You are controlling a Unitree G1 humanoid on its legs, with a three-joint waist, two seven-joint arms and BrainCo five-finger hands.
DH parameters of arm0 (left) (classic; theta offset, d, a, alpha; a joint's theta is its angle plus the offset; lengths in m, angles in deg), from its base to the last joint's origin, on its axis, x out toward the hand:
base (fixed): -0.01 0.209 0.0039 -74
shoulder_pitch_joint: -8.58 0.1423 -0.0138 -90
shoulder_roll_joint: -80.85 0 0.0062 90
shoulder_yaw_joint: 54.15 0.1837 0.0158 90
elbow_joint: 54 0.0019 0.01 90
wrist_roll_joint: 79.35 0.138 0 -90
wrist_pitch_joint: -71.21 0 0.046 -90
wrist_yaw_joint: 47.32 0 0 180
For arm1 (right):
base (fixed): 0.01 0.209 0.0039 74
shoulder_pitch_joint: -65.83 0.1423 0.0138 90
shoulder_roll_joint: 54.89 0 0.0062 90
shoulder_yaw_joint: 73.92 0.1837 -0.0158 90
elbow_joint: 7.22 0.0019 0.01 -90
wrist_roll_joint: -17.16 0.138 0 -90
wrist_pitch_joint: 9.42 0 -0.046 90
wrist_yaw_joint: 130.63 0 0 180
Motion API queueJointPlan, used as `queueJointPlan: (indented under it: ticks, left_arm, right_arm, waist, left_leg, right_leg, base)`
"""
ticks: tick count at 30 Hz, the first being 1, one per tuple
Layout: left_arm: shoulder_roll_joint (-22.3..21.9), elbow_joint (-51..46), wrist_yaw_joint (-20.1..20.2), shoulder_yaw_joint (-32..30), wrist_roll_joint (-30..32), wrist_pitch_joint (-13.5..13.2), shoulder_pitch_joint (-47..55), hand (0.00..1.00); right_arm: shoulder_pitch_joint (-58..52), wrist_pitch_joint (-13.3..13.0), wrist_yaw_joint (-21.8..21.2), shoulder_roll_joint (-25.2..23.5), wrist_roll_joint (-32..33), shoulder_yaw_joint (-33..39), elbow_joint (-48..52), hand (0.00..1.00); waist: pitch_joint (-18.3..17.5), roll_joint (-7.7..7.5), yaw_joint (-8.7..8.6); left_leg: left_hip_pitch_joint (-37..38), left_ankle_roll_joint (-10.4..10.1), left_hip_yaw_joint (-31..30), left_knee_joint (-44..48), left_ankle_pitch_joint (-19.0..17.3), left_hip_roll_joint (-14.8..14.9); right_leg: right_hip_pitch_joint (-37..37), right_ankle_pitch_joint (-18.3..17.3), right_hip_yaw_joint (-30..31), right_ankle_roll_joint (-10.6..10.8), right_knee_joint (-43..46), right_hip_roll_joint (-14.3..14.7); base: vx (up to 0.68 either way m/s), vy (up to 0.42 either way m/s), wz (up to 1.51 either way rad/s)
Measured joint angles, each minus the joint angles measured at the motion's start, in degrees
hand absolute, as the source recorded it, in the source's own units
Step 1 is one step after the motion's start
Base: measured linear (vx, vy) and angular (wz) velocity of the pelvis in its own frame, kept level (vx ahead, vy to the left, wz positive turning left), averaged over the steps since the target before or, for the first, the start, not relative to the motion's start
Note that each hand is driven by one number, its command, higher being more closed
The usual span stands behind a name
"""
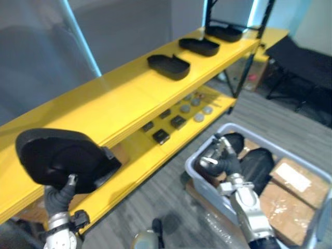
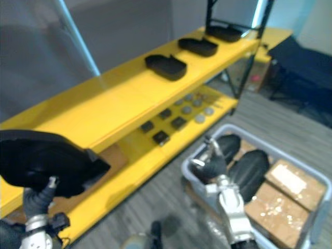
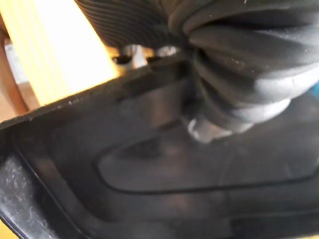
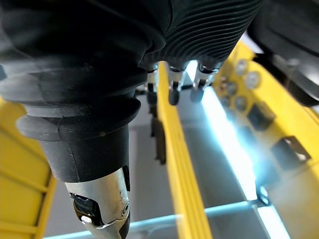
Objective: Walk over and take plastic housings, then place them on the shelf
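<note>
My left hand (image 1: 58,201) is shut on a large black plastic housing (image 1: 59,158), its hollow side towards me. I hold it up in front of the yellow top shelf (image 1: 119,101), at its near left end. In the left wrist view the housing (image 3: 174,169) lies right against the hand's cover (image 3: 239,74). Three more black housings (image 1: 168,66) (image 1: 199,45) (image 1: 224,32) lie in a row further along that shelf. My right hand (image 1: 220,156) hangs over a grey bin (image 1: 199,175) holding more black housings (image 1: 258,163). Its fingers (image 4: 173,89) are spread and hold nothing.
The lower yellow shelf (image 1: 155,155) carries several small dark parts (image 1: 161,136) and grey discs (image 1: 198,117). Cardboard boxes (image 1: 290,194) lie in and beside the bin. A black shelf post (image 1: 249,54) stands at the far end, with a dark bench (image 1: 303,62) beyond.
</note>
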Motion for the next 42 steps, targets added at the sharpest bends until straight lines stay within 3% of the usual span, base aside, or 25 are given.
queueJointPlan:
  ticks: [2,5,10,11,13,16,18,20,23,27,30,32,34,35,36,37,38,39,40,42]
  left_arm:
    - [0.3,-0.6,0.3,0.0,0.1,0.0,-0.2,1.0]
    - [2.5,-1.1,1.0,0.0,0.1,0.1,-1.3,1.0]
    - [8.7,-1.6,4.9,1.0,-2.3,-0.1,-7.5,1.0]
    - [10.1,-1.2,5.1,1.4,-3.5,0.0,-9.0,1.0]
    - [10.8,0.2,4.9,2.2,-4.6,0.0,-10.2,1.0]
    - [10.2,2.4,4.4,4.2,-6.0,0.4,-10.1,1.0]
    - [8.9,2.3,3.9,5.1,-6.2,0.5,-9.4,1.0]
    - [6.2,2.4,3.6,6.2,-6.7,0.7,-8.4,1.0]
    - [5.4,1.9,3.3,7.0,-6.8,0.7,-7.0,1.0]
    - [4.8,0.6,2.6,5.7,-7.0,0.2,-5.9,1.0]
    - [4.4,-1.9,3.0,2.0,-8.1,-0.6,-6.6,1.0]
    - [4.4,-2.3,4.6,0.4,-8.4,-1.3,-8.2,1.0]
    - [4.5,-2.3,5.2,0.4,-8.4,-1.3,-9.2,1.0]
    - [4.9,-2.3,5.2,0.1,-8.4,-1.4,-9.7,1.0]
    - [5.3,-2.2,5.1,-0.2,-8.3,-1.4,-9.7,1.0]
    - [5.8,-2.1,4.9,-0.1,-8.3,-1.4,-9.7,1.0]
    - [7.3,-1.4,4.3,0.1,-8.3,-1.4,-10.1,1.0]
    - [7.6,-0.9,4.2,0.3,-8.3,-1.3,-10.6,1.0]
    - [7.9,0.3,4.0,0.7,-8.3,-1.2,-11.8,1.0]
    - [8.3,1.7,3.9,1.0,-8.3,-1.0,-13.3,1.0]
  right_arm:
    - [-0.1,-1.7,-0.8,-1.4,0.1,0.3,0.0,0.0]
    - [-0.5,-3.4,-1.3,-1.8,-0.3,0.7,0.1,0.0]
    - [-4.1,-5.3,-2.6,-2.0,-1.3,2.1,1.5,0.0]
    - [-4.7,-6.2,-3.4,-2.0,-1.2,2.4,3.0,0.0]
    - [-4.4,-6.6,-4.3,-1.9,-1.1,2.5,3.5,0.0]
    - [-3.6,-6.6,-6.3,-1.9,-1.1,2.4,3.5,0.0]
    - [-3.3,-6.6,-6.7,-1.8,-1.1,2.6,3.6,0.0]
    - [-4.0,-6.9,-7.8,-1.0,-1.0,2.6,3.5,0.0]
    - [-4.5,-7.9,-8.7,-0.8,-1.1,2.2,3.6,0.0]
    - [-3.3,-8.7,-8.5,-1.1,-1.0,1.7,3.6,0.0]
    - [-2.4,-8.8,-7.2,-2.2,-1.1,1.3,3.6,0.0]
    - [-2.4,-8.8,-5.9,-2.4,-1.4,1.8,3.5,0.0]
    - [-2.4,-8.9,-5.5,-2.0,-2.4,2.6,3.4,0.0]
    - [-1.8,-9.3,-5.1,-1.9,-3.6,2.9,3.3,0.0]
    - [-1.5,-9.9,-5.0,-2.0,-3.9,3.0,2.9,0.0]
    - [-1.3,-10.2,-5.0,-2.2,-3.9,3.0,2.8,0.0]
    - [-1.2,-10.7,-5.4,-2.7,-3.9,3.4,2.8,0.0]
    - [-1.1,-10.9,-5.8,-2.7,-3.8,3.9,2.9,0.0]
    - [-1.1,-10.8,-6.3,-2.8,-3.8,5.3,3.1,0.0]
    - [-1.2,-10.8,-7.1,-2.7,-3.3,7.2,3.1,0.0]
  waist:
    - [0.5,-1.68,-0.24]
    - [1.0,-2.49,-1.01]
    - [1.0,-2.28,-2.09]
    - [1.1,-2.38,-2.55]
    - [1.0,-2.55,-2.52]
    - [1.2,-2.57,-1.79]
    - [1.3,-2.34,-1.61]
    - [2.0,-1.0,-1.86]
    - [1.8,-0.34,-1.82]
    - [1.4,-0.4,-1.36]
    - [1.6,-1.79,-0.94]
    - [1.4,-2.84,-0.37]
    - [1.0,-2.22,-0.36]
    - [1.0,-2.12,-0.34]
    - [1.0,-2.44,-0.39]
    - [1.1,-2.72,-0.6]
    - [1.1,-2.95,-1.72]
    - [1.2,-2.9,-2.22]
    - [1.0,-3.18,-3.37]
    - [1.2,-2.96,-4.12]
  left_leg:
    - [0.4,0.2,1.2,-0.9,-0.1,-0.8]
    - [0.1,0.5,1.0,-1.5,0.0,-1.7]
    - [1.0,1.4,-6.8,-5.2,1.5,-3.6]
    - [0.7,1.6,-9.3,-6.1,2.3,-3.9]
    - [0.0,2.2,-10.8,-6.1,3.1,-4.0]
    - [-0.4,1.2,-11.6,-5.1,4.3,-4.2]
    - [-1.2,1.1,-11.7,-4.0,4.4,-4.0]
    - [-1.5,-0.2,-12.8,-3.8,5.3,-3.0]
    - [-1.2,-1.0,-13.1,-4.1,5.8,-1.9]
    - [-1.0,-0.9,-13.2,-4.2,5.8,-2.6]
    - [-1.1,-0.5,-14.1,-5.0,5.1,-4.8]
    - [-1.0,0.6,-15.3,-4.9,4.0,-7.1]
    - [-0.8,1.4,-16.9,-4.9,3.4,-7.7]
    - [0.1,2.1,-17.8,-4.9,2.3,-7.9]
    - [1.0,2.7,-18.3,-4.9,1.5,-8.1]
    - [1.8,3.0,-19.2,-4.9,1.0,-8.2]
    - [2.6,3.6,-21.2,-4.9,0.1,-8.3]
    - [3.2,4.0,-22.4,-4.9,-0.1,-8.1]
    - [4.4,4.3,-24.4,-4.8,-0.6,-7.8]
    - [6.6,4.1,-26.1,-4.7,-1.9,-7.9]
  right_leg:
    - [-0.9,0.0,1.2,-0.1,0.4,-1.0]
    - [-1.8,-0.5,1.8,-0.9,2.0,-2.1]
    - [-3.4,0.0,15.6,-1.6,11.8,-3.4]
    - [-4.0,-2.4,19.1,-3.7,13.6,-2.8]
    - [-4.3,-5.5,20.4,-3.2,11.8,-1.2]
    - [-3.8,-6.4,19.2,-2.7,6.4,1.1]
    - [-2.8,-6.6,18.9,-1.0,4.1,2.0]
    - [-1.7,-7.3,18.4,0.4,2.5,3.9]
    - [-0.9,-8.2,17.3,0.5,2.3,4.9]
    - [-0.7,-8.8,16.6,0.5,2.7,4.2]
    - [-0.8,-9.7,15.3,-0.1,4.0,2.3]
    - [-1.3,-10.2,13.8,-1.8,9.1,-0.5]
    - [-4.3,-8.7,15.1,-4.2,17.9,-3.0]
    - [-8.8,-5.4,19.2,-9.2,27.5,-5.1]
    - [-10.9,-2.0,22.5,-10.9,32.4,-5.9]
    - [-12.4,0.1,25.1,-10.6,35.7,-6.0]
    - [-15.4,-3.7,29.1,-8.0,40.4,-4.6]
    - [-16.4,-6.3,30.1,-7.2,41.2,-3.2]
    - [-17.8,-10.0,30.6,-6.9,40.3,-0.6]
    - [-19.8,-12.7,32.0,-6.8,35.0,2.6]
  base:
    - [0.0,0.103,-0.28]
    - [0.01,0.086,0.05]
    - [0.06,0.091,0.79]
    - [0.08,-0.018,0.95]
    - [0.04,-0.089,0.65]
    - [-0.02,-0.167,0.21]
    - [-0.03,-0.163,0.05]
    - [-0.09,-0.118,0.13]
    - [-0.09,-0.07,0.07]
    - [-0.04,0.012,0.07]
    - [0.0,0.06,0.26]
    - [0.07,0.105,0.52]
    - [0.09,0.131,0.52]
    - [0.17,0.191,0.34]
    - [0.2,0.178,0.28]
    - [0.18,0.093,0.38]
    - [0.18,0.04,0.48]
    - [0.22,0.042,0.75]
    - [0.25,0.048,0.74]
    - [0.22,0.028,0.59]
